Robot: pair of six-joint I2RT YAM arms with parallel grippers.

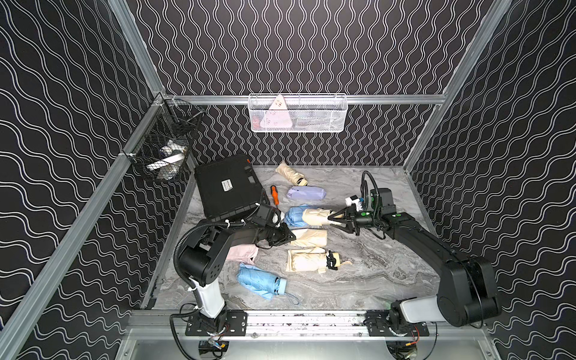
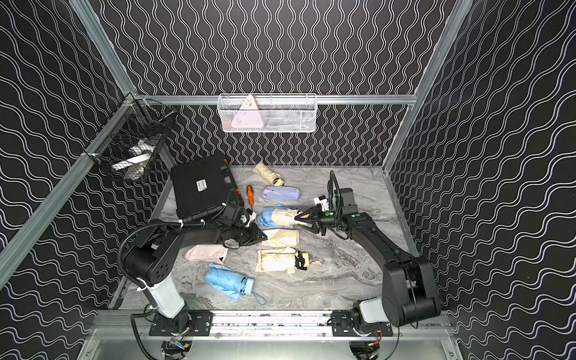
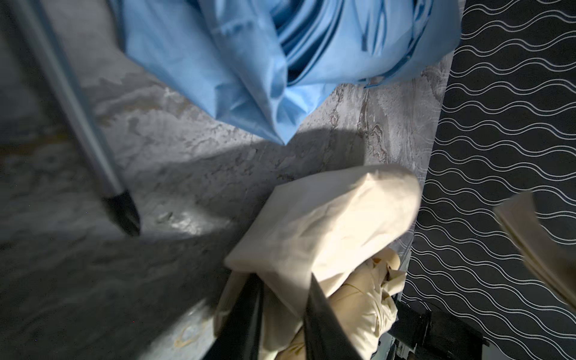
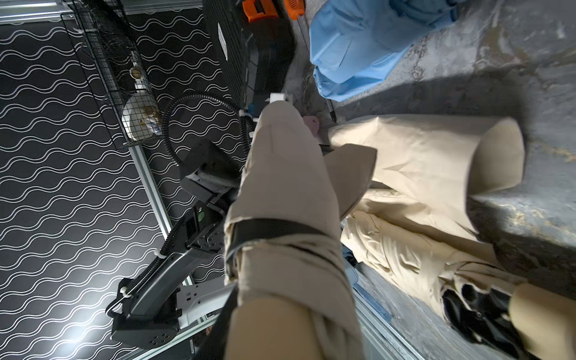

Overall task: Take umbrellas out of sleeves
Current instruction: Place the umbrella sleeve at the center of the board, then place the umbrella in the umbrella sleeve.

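Observation:
My right gripper point(image 1: 335, 218) is shut on the handle end of a cream umbrella point(image 1: 316, 216) point(image 4: 286, 193) and holds it off the table, over a light blue sleeve point(image 1: 294, 215) with pleated cloth in its mouth. Just below lies a limp cream sleeve point(image 1: 310, 238) point(image 3: 327, 224). My left gripper point(image 1: 288, 238) point(image 3: 283, 314) is at its left end, jaws parted, with the loose cloth lying between the fingers point(image 3: 246, 311). In both top views, a second cream umbrella point(image 1: 307, 261) with a black strap lies nearer the front.
A light blue umbrella point(image 1: 260, 280) and pink fabric point(image 1: 241, 253) lie front left, the pink partly under my left arm. A lilac bundle point(image 1: 305, 193), a cream one point(image 1: 290, 173), an orange-handled screwdriver point(image 1: 274, 194) and a black hard case point(image 1: 227, 187) lie behind. Wire baskets point(image 1: 297, 113) hang on the walls.

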